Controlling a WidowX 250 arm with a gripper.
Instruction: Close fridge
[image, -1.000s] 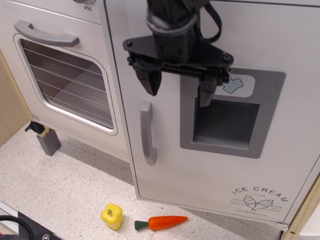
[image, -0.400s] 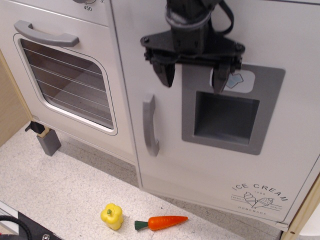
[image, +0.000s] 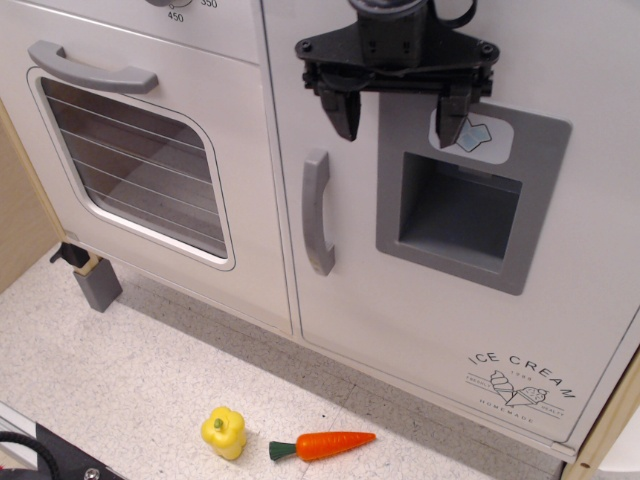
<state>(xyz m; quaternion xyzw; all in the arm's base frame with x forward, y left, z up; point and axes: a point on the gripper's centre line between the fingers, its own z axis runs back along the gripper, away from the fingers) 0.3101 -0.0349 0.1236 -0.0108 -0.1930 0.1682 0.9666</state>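
The arm above the pincer (image: 397, 112) is running out of the top of the picture, so only its black mount and a loop of cable are showing. The fridge (image: 450, 250) is also getting cut off at the top and right. The pincer is hanging straight down against the upper part of the fridge door, its two fingers (image: 342, 108) standing well apart and gripping nothing (whether they are actually touching the door is hard to tell). The right-hand finger is covering part of the blue sticker (image: 474, 135). Just below it the grey recess (image: 460, 210) is sitting, and below the other finger the upright handle (image: 316, 212). The oven is lying close beside the door, far left of the pincer. Well below, a pepper (image: 224, 432) and carrot (image: 325, 445) are lying on the floor (image: 120, 380).
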